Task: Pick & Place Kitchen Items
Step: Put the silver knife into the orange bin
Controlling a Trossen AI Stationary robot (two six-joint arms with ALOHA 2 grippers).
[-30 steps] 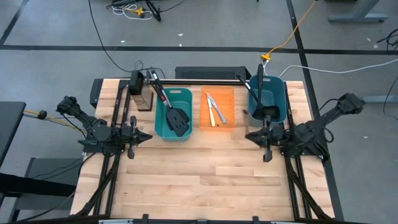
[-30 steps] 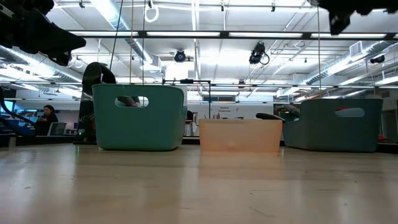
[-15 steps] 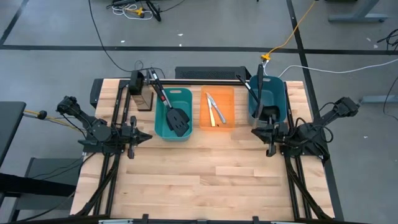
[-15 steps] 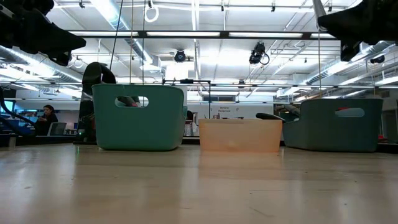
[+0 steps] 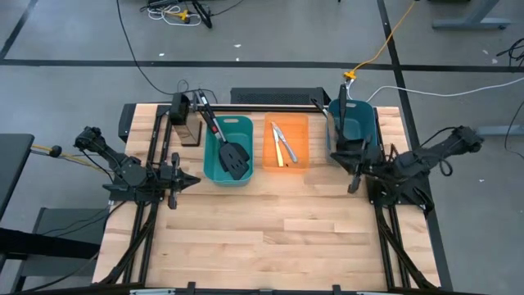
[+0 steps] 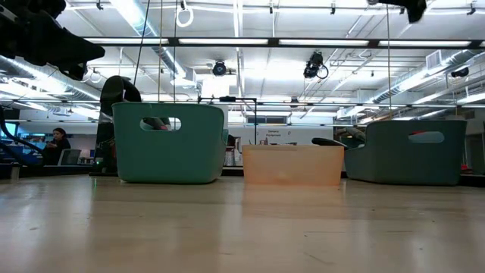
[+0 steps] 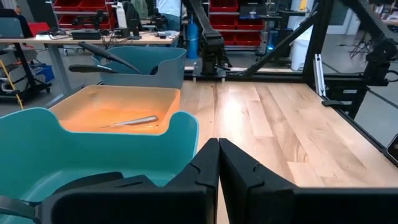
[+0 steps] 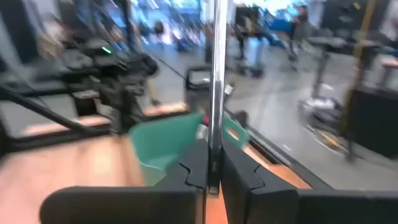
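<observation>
My right gripper [image 5: 353, 170] hovers at the near end of the right teal bin [image 5: 354, 123], which holds black ladles [image 5: 334, 115]. It is shut on a thin silver piece [image 8: 215, 68], a table knife by its look. My left gripper [image 7: 218, 148] is shut and empty, near the left teal bin [image 5: 231, 154]. That bin holds two black slotted spatulas [image 5: 233, 157]. The orange bin [image 5: 286, 141] holds a silver knife [image 5: 283, 139] and a thin yellowish piece [image 5: 277, 152]. My right gripper pinches the silver knife between its two fingers. The knife stands crosswise to the fingers and sticks up above them. It is lifted clear of the table. Which end of the knife the fingers have is hidden by the fingers.
The three bins stand in a row at the table's far side. A dark block [image 5: 190, 129] stands left of the left teal bin. The bare wooden tabletop [image 5: 270, 229] spreads over the near half. The right gripper shows at the top edge of the low view [image 6: 413, 6].
My right gripper has gone toward the table's far edge, up to the near end of the right teal bin, and has ended higher above the table. It has stayed shut.
</observation>
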